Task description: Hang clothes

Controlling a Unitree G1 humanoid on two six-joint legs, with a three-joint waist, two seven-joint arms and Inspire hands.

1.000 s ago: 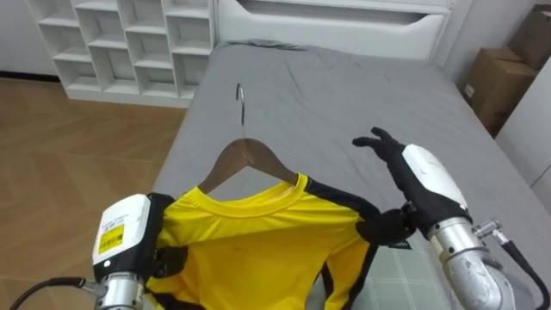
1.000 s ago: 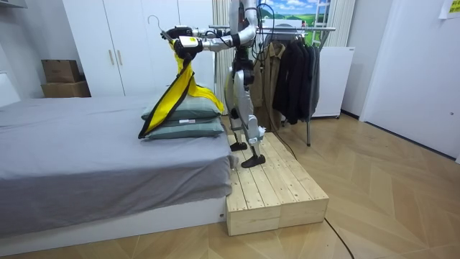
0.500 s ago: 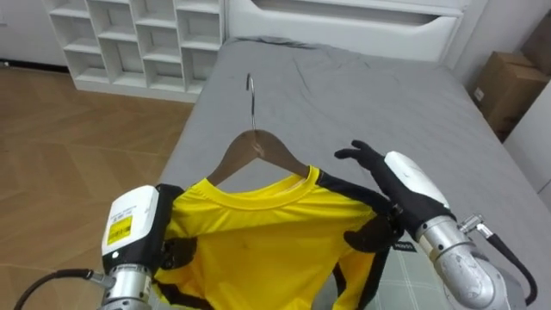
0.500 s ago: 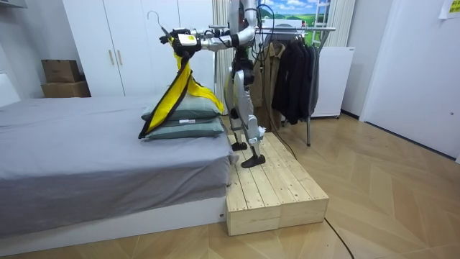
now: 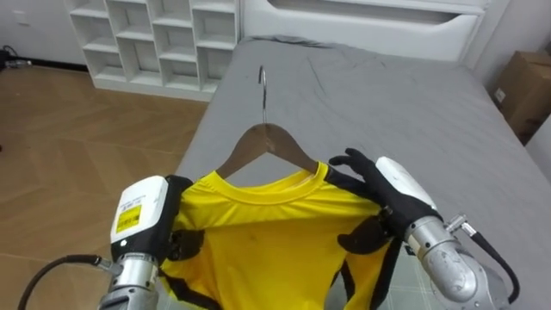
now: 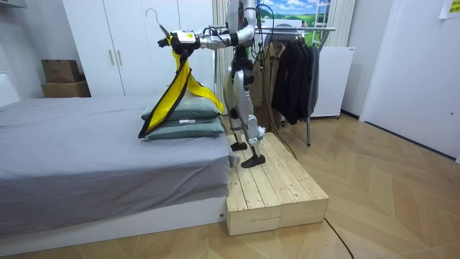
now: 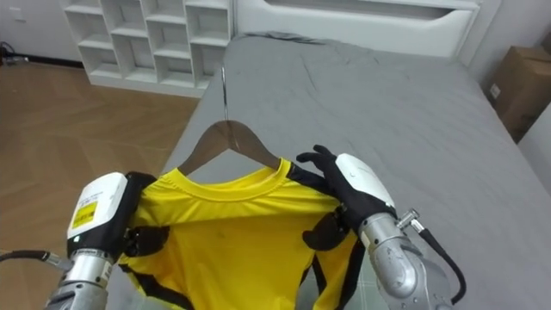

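Note:
A yellow shirt (image 5: 267, 232) with black trim hangs on a wooden hanger (image 5: 274, 142) whose metal hook (image 5: 262, 86) points up and away from me. My left hand (image 5: 148, 220) grips the shirt's left shoulder, with dark fingers curled into the cloth. My right hand (image 5: 392, 194) lies over the right shoulder, fingers spread on top toward the collar and thumb in front of the cloth. In the room view I stand on a wooden platform (image 6: 277, 191) at the bed's side. There I hold the shirt (image 6: 180, 79) high, and its hem trails onto the pillows (image 6: 188, 119).
A grey bed (image 5: 387, 103) stretches ahead under the shirt, with a white headboard (image 5: 362, 17) at its far end. White cubby shelves (image 5: 155, 39) stand at the far left and a cardboard box (image 5: 525, 82) at the right. A rack of dark clothes (image 6: 291, 72) stands behind me.
My right hand has moved left, from hovering off the shirt's right shoulder to lying over it near the collar. The shirt and hanger sit slightly higher. The head camera has shifted.

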